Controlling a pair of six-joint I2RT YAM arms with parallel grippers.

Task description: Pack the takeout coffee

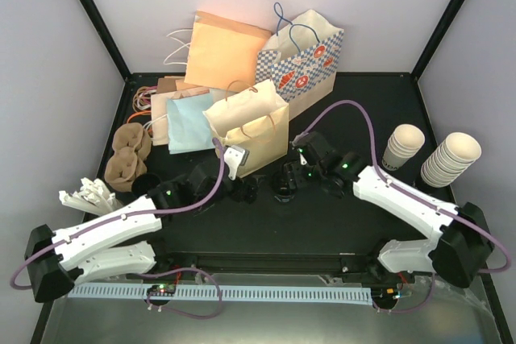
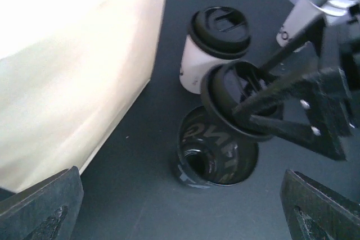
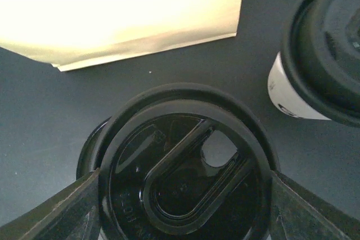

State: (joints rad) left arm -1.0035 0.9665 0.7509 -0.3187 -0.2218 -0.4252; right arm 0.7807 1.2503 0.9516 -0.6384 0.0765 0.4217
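**A:** Item one, the coffee point(image 2: 216, 43)?
**B:** White cup, black lid on, upright on the black table point(image 2: 140, 195). It sits upper centre in the left wrist view. In the right wrist view it is in the upper right corner, partly cut off. Nothing grips or touches it.

**A:** Nearest item?
**B:** One loose lid point(image 2: 233, 102), tilted and clear of the table. It is just below the coffee in the left wrist view and overlaps the cup's base in the picture. The right gripper point(image 3: 180, 195) is clamped on it, one finger point(image 3: 50, 212) at each side of the rim.

**A:** Beneath that?
**B:** An open black cup, standing on the table at lower centre. Whether it is one cup or a stack, I cannot tell.

**A:** And the left gripper point(image 2: 180, 195)?
**B:** Spread wide, holding nothing. Its fingers point(image 2: 39, 206) sit in the bottom corners of its own view.

**A:** Bags?
**B:** One cream bag point(image 2: 73, 71) fills the left of that view, near the coffee but apart from it. In the top view it stands mid-frame. Behind it, toward the top, are an orange bag point(image 1: 226, 50), a checked bag point(image 1: 306, 62) and a blue bag point(image 1: 191, 122).

**A:** Remainder?
**B:** Two cup stacks point(image 1: 451, 159), lidless, at the right edge of the top view. Brown cardboard pieces point(image 1: 129, 155) lie at the left edge.
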